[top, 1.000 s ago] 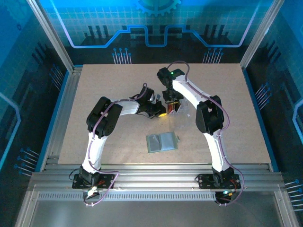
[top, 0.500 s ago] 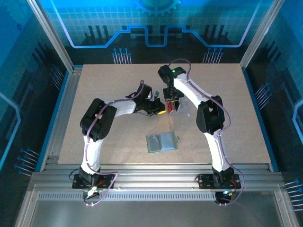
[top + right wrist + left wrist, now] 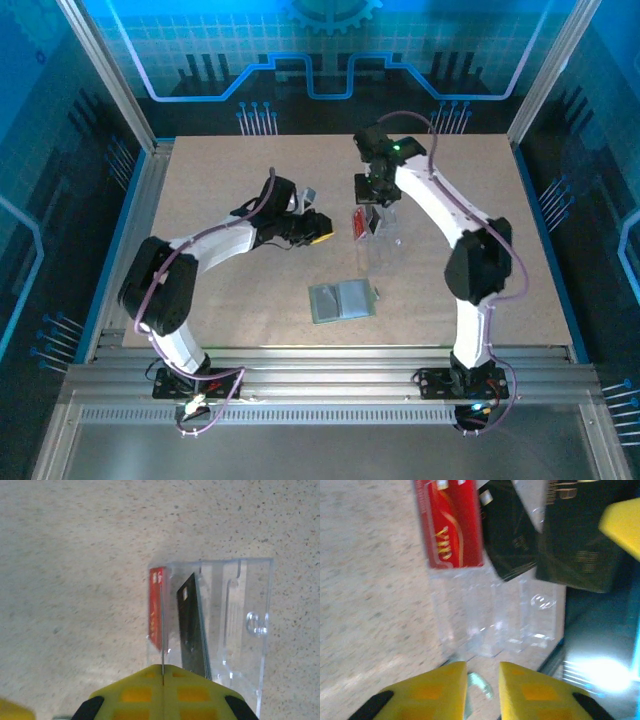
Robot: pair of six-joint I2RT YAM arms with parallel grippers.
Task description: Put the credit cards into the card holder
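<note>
Now, nearest the arm bases, the card holder lies flat on the tabletop. It is pale grey-green with a slight sheen, and nothing touches it.

Beyond the holder and to its left, the left arm reaches low across the tabletop. The left jaws stand slightly parted, with a narrow gap between the yellow pads, and no card or plastic sits in that gap. They point at the clear plastic pouch and are near it without touching.

That pouch sits just beyond the holder, a touch to its right. Whether it rests fully on the tabletop or is partly lifted, I cannot tell. Two of the credit cards are inside it, apart from the holder. The red card is on the side toward the left arm. The black card is just beside it and slightly tilted against it. From the right wrist, both cards show as narrow strips behind the clear walls.

Farthest from the holder, the right arm bends down over the far end of the pouch. The right jaws are shut tight, their yellow pads gripping another black card above the pouch.
</note>
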